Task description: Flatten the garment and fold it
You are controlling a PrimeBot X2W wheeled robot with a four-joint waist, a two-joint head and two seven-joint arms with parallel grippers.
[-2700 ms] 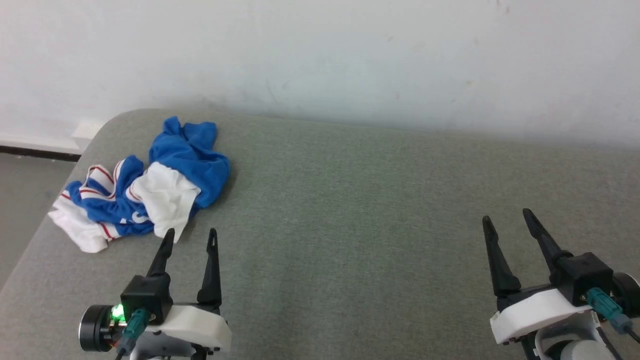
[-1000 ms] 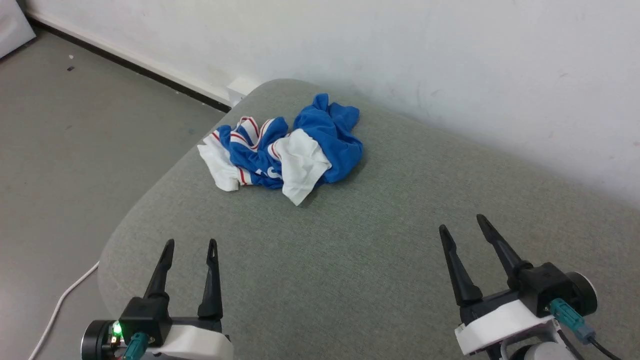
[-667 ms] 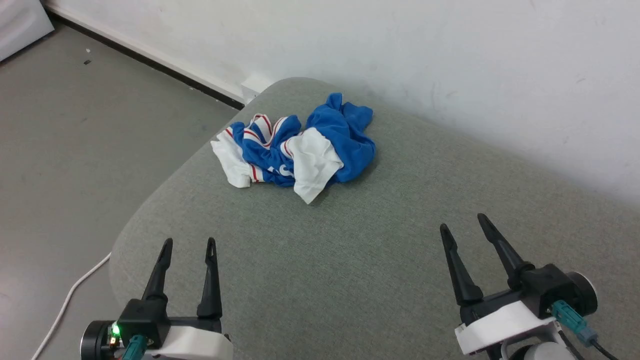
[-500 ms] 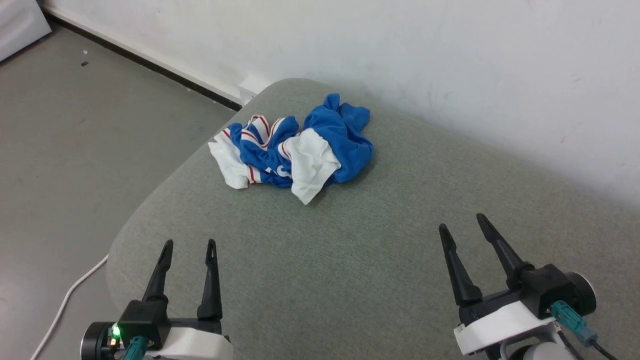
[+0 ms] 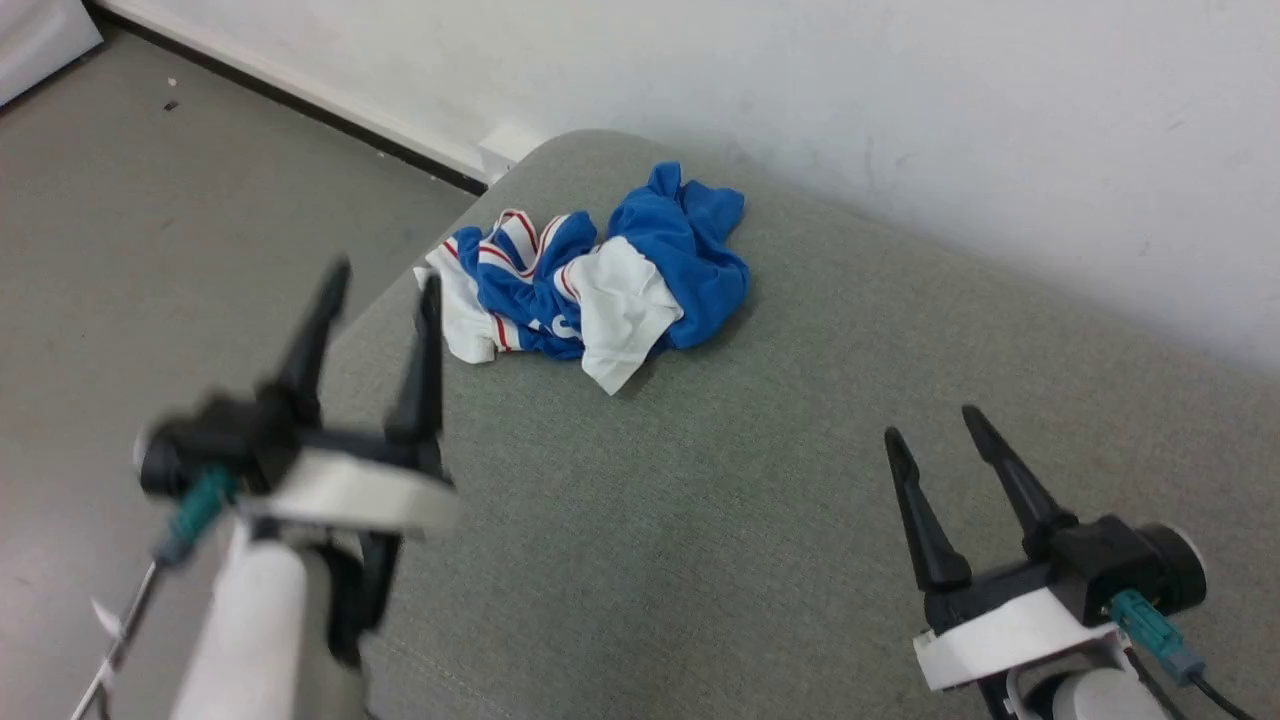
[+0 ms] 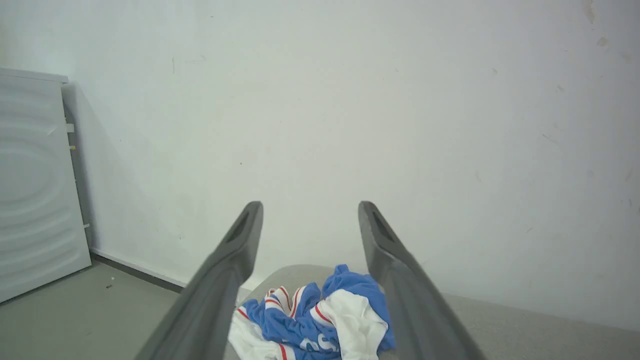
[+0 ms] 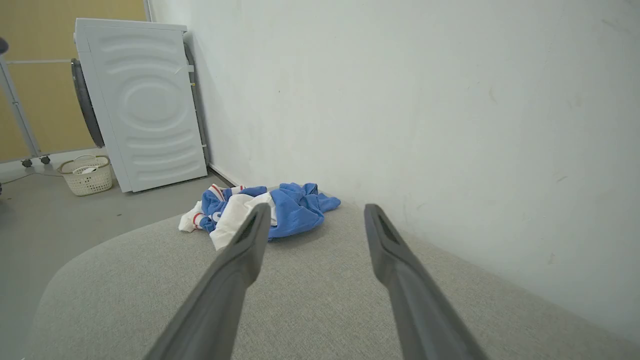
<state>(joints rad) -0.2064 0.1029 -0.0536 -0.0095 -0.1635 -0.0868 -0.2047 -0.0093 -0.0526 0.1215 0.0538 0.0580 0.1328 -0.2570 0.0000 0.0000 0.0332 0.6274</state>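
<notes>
Shirt (image 5: 600, 290) lying upper centre, nearest left gripper (image 5: 386, 275)
Both jaws standing spread, empty; right gripper (image 5: 930, 422) sitting well apart

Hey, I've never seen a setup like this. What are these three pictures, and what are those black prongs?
It's a two-armed robot. One picture comes from a camera on its head, looking down at a grey padded surface. The black prongs are the fingers of its left gripper, raised and blurred, and its right gripper. The other two pictures come from a camera on each wrist, looking out between that gripper's own fingers. On the surface, near a far corner, lies a crumpled T-shirt, blue with white sleeves and red-striped trim. Both grippers are open and hold nothing. Beyond stands a white washing machine.
</notes>
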